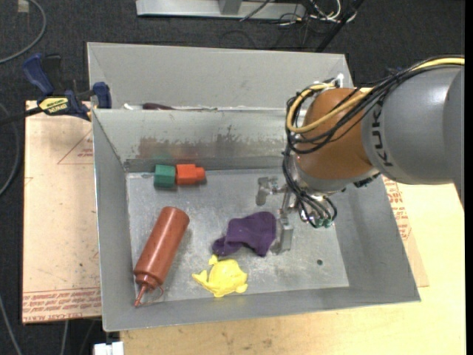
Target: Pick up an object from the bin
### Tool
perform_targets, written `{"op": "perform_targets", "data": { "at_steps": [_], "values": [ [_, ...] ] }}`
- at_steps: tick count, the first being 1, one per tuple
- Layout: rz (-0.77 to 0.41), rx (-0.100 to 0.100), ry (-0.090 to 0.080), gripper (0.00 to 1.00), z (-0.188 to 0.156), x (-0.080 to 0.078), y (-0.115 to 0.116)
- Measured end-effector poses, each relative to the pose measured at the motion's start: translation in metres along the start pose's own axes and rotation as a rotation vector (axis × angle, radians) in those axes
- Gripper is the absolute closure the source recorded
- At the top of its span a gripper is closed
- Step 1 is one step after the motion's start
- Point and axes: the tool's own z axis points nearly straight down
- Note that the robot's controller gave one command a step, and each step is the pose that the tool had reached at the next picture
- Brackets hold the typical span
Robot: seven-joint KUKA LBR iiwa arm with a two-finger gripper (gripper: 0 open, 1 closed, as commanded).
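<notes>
My gripper (274, 214) hangs low in the middle right of the bin, open, its fingers (285, 235) spread apart front to back. A crumpled purple soft thing (248, 234) lies on the bin floor just left of it. The thing's right end reaches the gap between the fingers, and I cannot tell whether they touch it. In front of the purple thing lies a yellow crumpled toy (222, 276).
A red-brown squeeze bottle (162, 246) lies on its side at the left, nozzle toward the front. A green block (164, 176) and an orange block (191, 174) sit side by side by the back wall. The arm with its orange cover and cables reaches in from the right.
</notes>
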Motion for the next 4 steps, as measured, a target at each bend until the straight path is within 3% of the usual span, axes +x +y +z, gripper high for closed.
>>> {"op": "perform_targets", "data": {
  "at_steps": [1,2,3,4],
  "values": [
    [-0.192,-0.005,0.011,1.00,0.048,-0.053,-0.015],
    [-0.192,-0.006,0.013,0.00,0.048,-0.053,-0.015],
    [-0.192,-0.006,0.013,0.00,0.048,-0.053,-0.015],
    [-0.191,-0.008,0.011,1.00,0.048,0.003,0.040]
  ]
}}
